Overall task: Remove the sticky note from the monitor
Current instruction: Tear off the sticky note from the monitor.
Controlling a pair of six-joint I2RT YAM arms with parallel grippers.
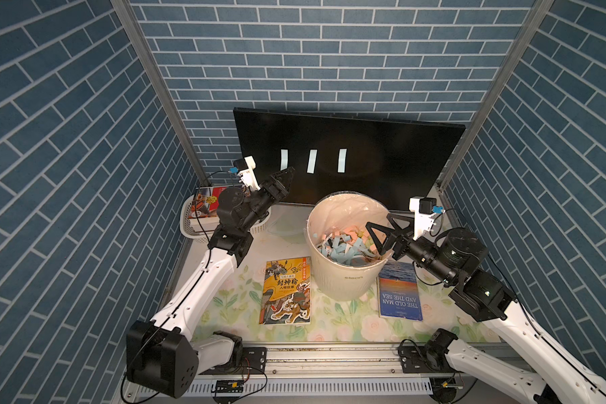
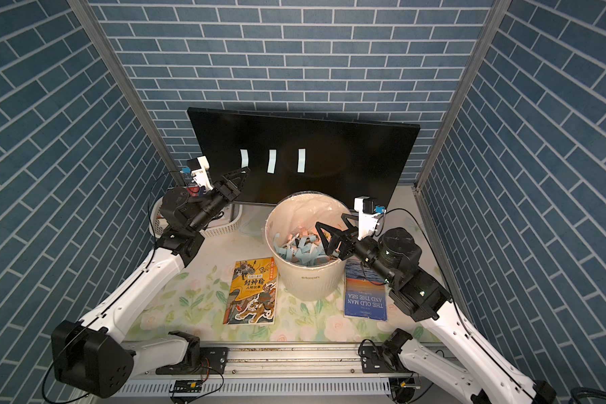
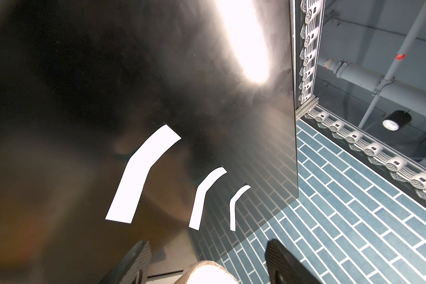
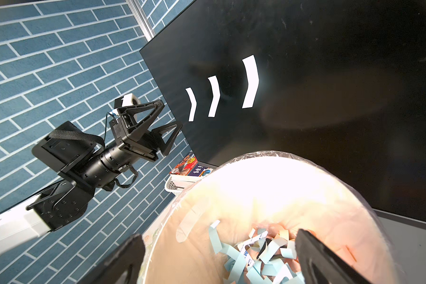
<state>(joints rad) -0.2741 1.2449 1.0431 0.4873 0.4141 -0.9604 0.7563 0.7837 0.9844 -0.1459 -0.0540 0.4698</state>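
Both top views: the monitor [image 1: 382, 154] stands at the far end of the desk [image 1: 238, 290], with three pale sticky notes [image 1: 311, 161] in a row on its left half. The left gripper [image 1: 289, 182] is up by the monitor's lower left part. Its jaws are spread fairly wide with nothing in them, near the leftmost note [image 1: 284, 160] but below it and not touching. The right gripper [image 1: 378, 221] hangs over the white bin [image 1: 340, 280], which sits just on the near side of the monitor and is full of blue and pink paper strips [image 1: 343, 241]. Those jaws are wide and empty too.

Left wrist: looking up the glossy screen, all three notes show. Each looks kinked, like part of it is lifting off the glass, though I can't be sure. The closest one is ahead of the two fingers [image 3: 288, 265], which stand far apart with no paper between them.

Right wrist: you get the left gripper side-on, clearly open, tips right around the monitor's left edge. This arm's own fingers are spread wide above the bin's strips.

My read: this is the reach step for the leftmost note, with no grab yet. Next it probably needs to go up and in, get the jaws around the loose end, pinch down narrow on the thin paper, then peel it away from the glass. The bin looks like the drop spot.
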